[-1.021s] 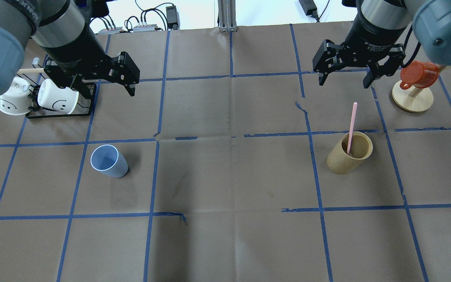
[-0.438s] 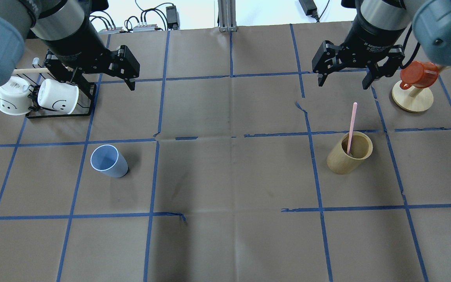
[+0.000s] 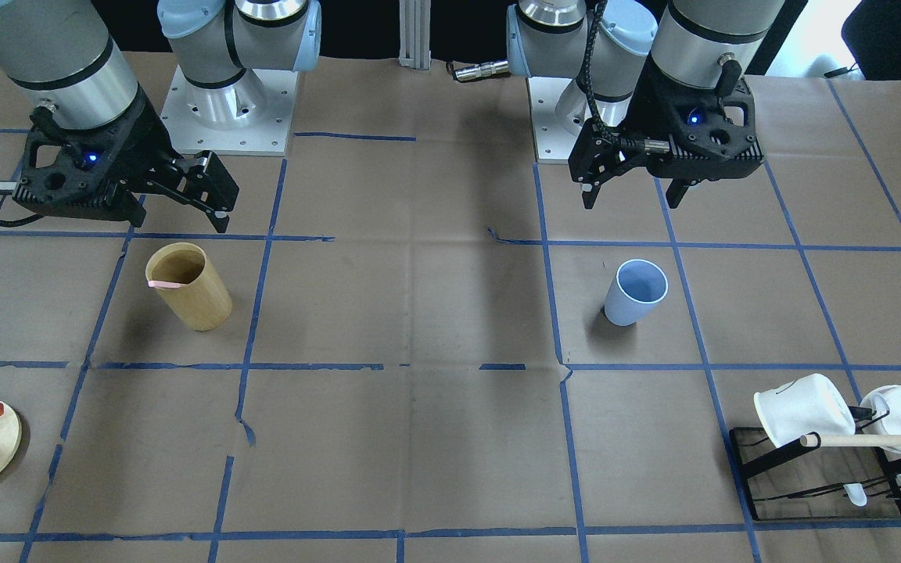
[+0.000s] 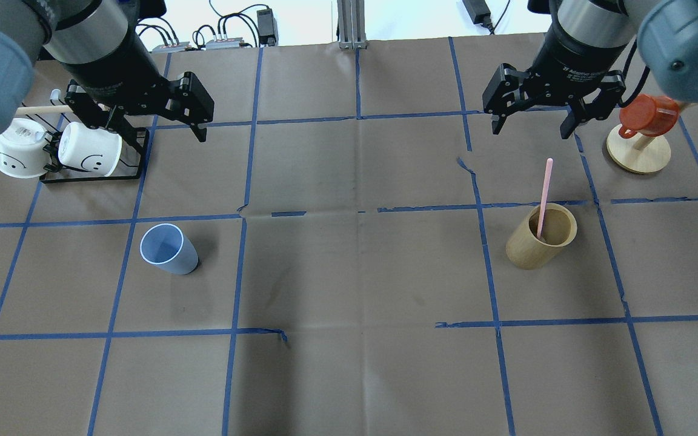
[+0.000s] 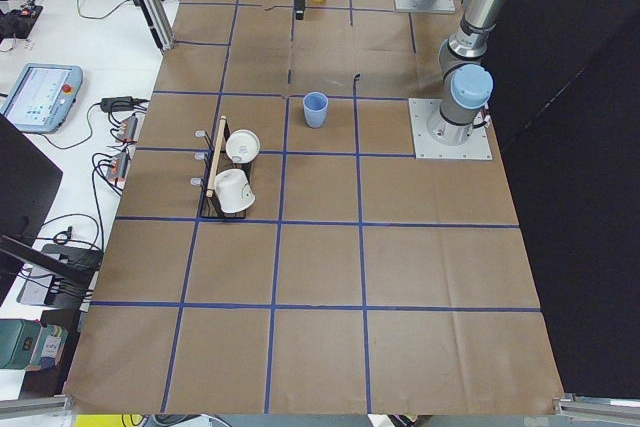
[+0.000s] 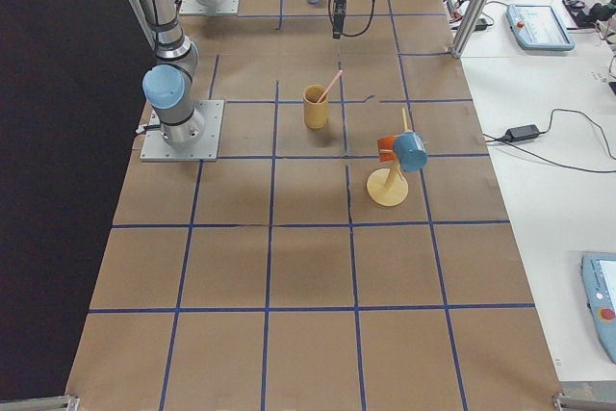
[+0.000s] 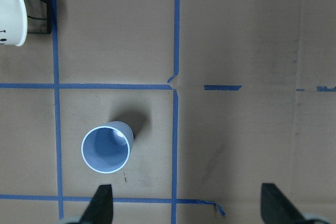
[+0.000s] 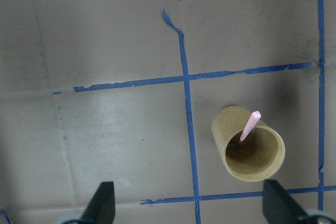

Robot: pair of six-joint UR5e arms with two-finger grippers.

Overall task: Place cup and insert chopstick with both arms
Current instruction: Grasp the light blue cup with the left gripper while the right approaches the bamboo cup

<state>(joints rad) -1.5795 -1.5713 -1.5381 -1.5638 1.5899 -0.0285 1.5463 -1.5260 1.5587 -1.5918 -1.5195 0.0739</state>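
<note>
So far: neither step looks begun; both things stand free and nothing is held.
Left tool [image 3: 632,194]: fingers wide apart, empty, high above the tabletop [image 4: 355,272], looking down on the cup [image 4: 168,248].
Right tool [image 4: 531,127]: fingers wide apart, empty, high over the chopstick [image 4: 544,194].
Cup: upright, mouth up, alone in a taped square on the left half.
Chopstick: leaning in a tan holder [image 4: 537,245] on the right half, well apart from the cup.
Left to do: grasp and place the cup, draw the chopstick from the holder, insert it into the cup.
</note>
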